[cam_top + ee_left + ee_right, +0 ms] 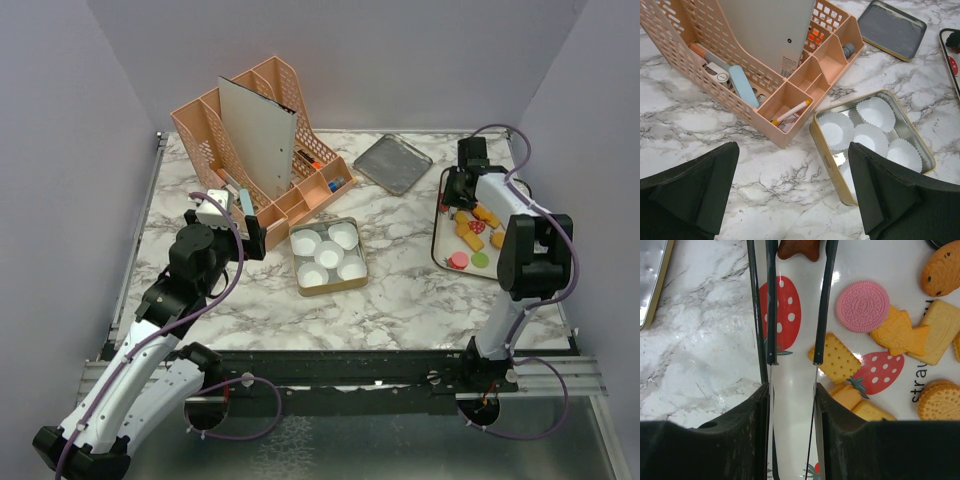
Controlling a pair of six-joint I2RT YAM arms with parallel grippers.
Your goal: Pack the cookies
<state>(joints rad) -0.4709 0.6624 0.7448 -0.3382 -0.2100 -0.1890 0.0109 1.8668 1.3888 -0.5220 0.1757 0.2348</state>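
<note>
The cookies (470,232) lie on a white strawberry-print tray (438,240) at the right: orange-yellow squares (837,359), a pink round (862,306), fish shapes and a brown star (799,249). My right gripper (791,390) hangs over the tray's far end, shut on a pair of thin metal tongs (771,315). The brown star sits between the tongs' dark tips. My left gripper (792,195) is open and holds nothing; it hovers over the marble left of a gold tin (822,147) that holds several white paper cups (875,112).
A pink desk organizer (260,150) with a grey board, pens and small items stands at the back left. The tin's grey lid (392,163) lies at the back, between organizer and tray. Purple walls close in the table.
</note>
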